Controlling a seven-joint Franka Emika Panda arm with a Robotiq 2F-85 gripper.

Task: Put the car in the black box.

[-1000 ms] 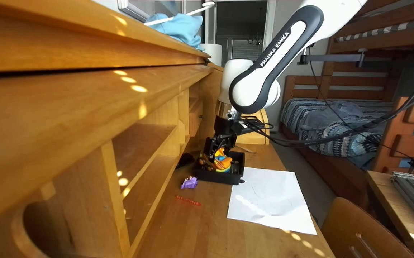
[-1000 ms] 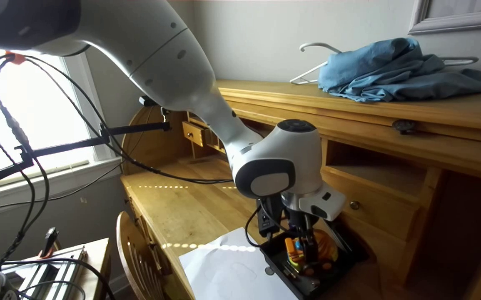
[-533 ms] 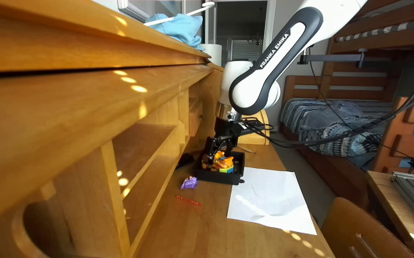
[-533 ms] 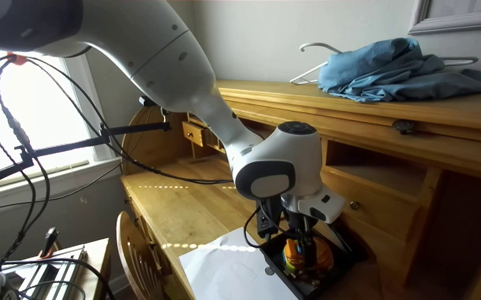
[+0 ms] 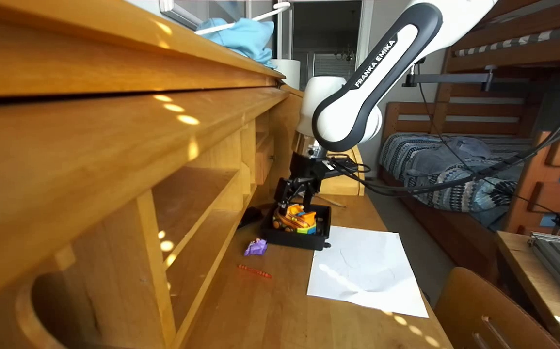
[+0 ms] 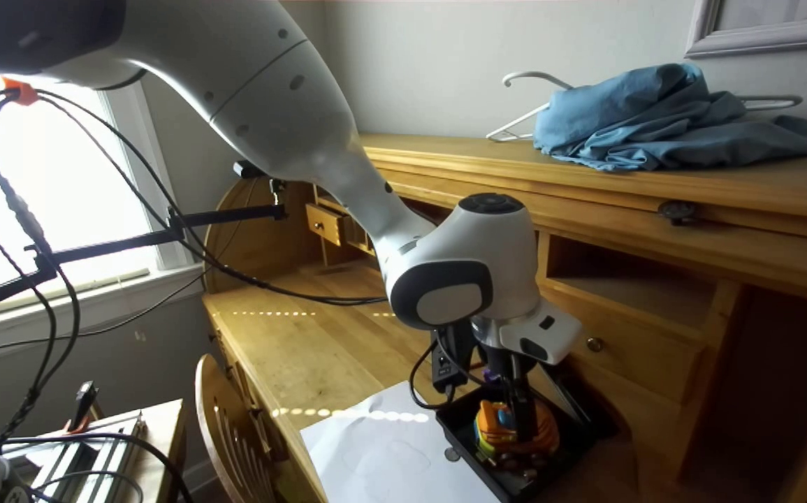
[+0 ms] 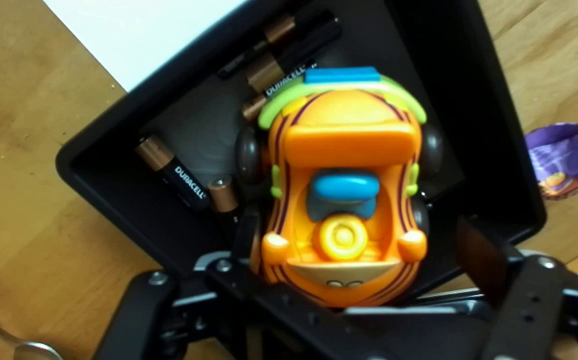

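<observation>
The toy car [image 7: 351, 145] sits inside the black box [image 7: 449, 60] at the middle of the wrist view, its upper side facing the camera. The gripper [image 7: 360, 232] is spread, with a finger on either side of the car's lower end: the one at left is just beside it, contact unclear, and the one at right stands apart. Batteries [image 7: 156, 152] lie in the box, left of and above the car. White paper [image 7: 138, 30] shows at upper left, a purple wrapper [image 7: 566, 155] at far right outside the box.
</observation>
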